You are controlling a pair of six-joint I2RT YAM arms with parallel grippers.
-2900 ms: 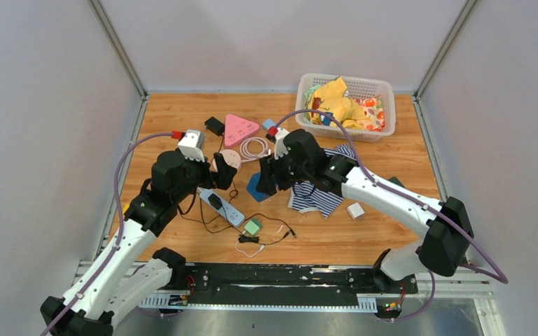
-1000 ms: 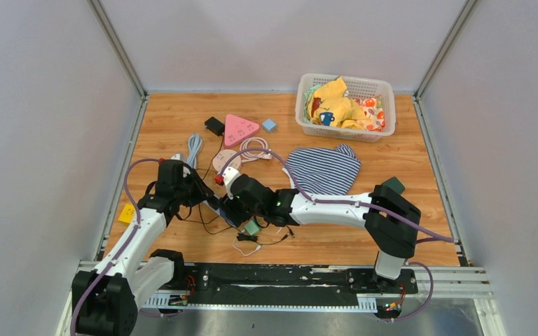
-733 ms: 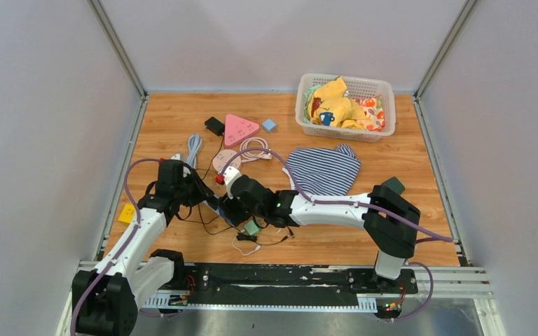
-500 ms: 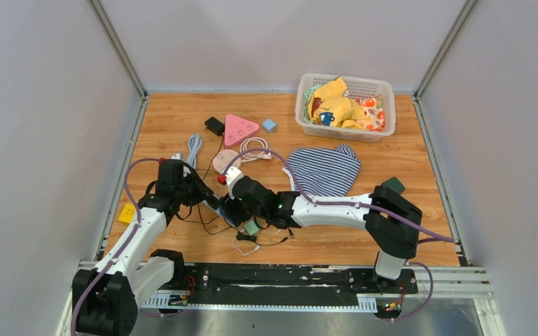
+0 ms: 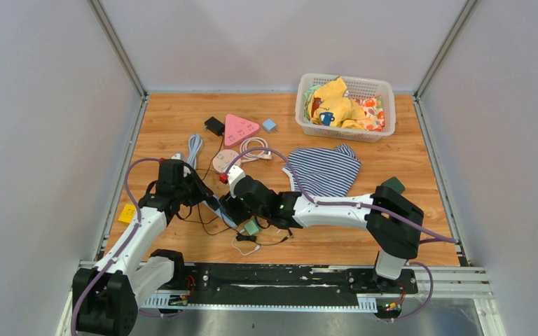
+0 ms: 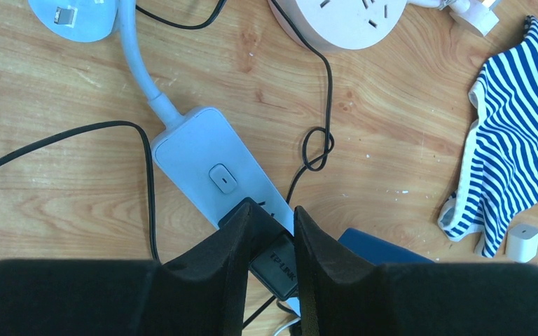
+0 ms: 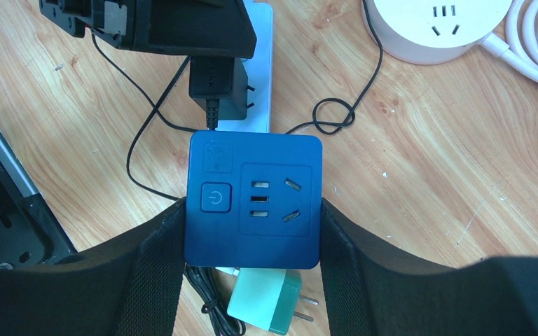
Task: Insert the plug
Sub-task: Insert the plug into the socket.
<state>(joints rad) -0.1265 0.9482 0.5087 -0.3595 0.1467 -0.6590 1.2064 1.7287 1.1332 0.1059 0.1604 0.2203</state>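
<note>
Top cam first: both arms are bunched up around 7 o'clock on the tabletop (image 5: 420,161). The left arm (image 5: 139,227) comes in from 8 and the right arm (image 5: 336,206) reaches across from 4. It's too crowded down there for me to read anything about the grip from above. The striped cloth (image 5: 326,170) sits just right of centre, the basket (image 5: 347,106) of soft stuff is at 1 o'clock, and the pink triangle (image 5: 241,128) is at 11.

Left wrist cam: the left fingers (image 6: 217,276) are clamped on the black plug (image 6: 274,260), one pad on each side. The plug sits over the light blue power strip (image 6: 210,168), just past its switch, toward 6 o'clock. A corner of the blue socket cube (image 6: 378,246) peeks in right beside it at 4.

Right wrist cam: the right fingers (image 7: 155,273) are squeezed onto the blue socket cube, pads touching both sides, its button face toward the lens. At 12 o'clock the black plug lies over the strip with its two pins showing, pointing toward 3. A teal plug (image 7: 266,308) pokes out from under the cube at 6, and the round white socket (image 7: 438,21) is at 1.
</note>
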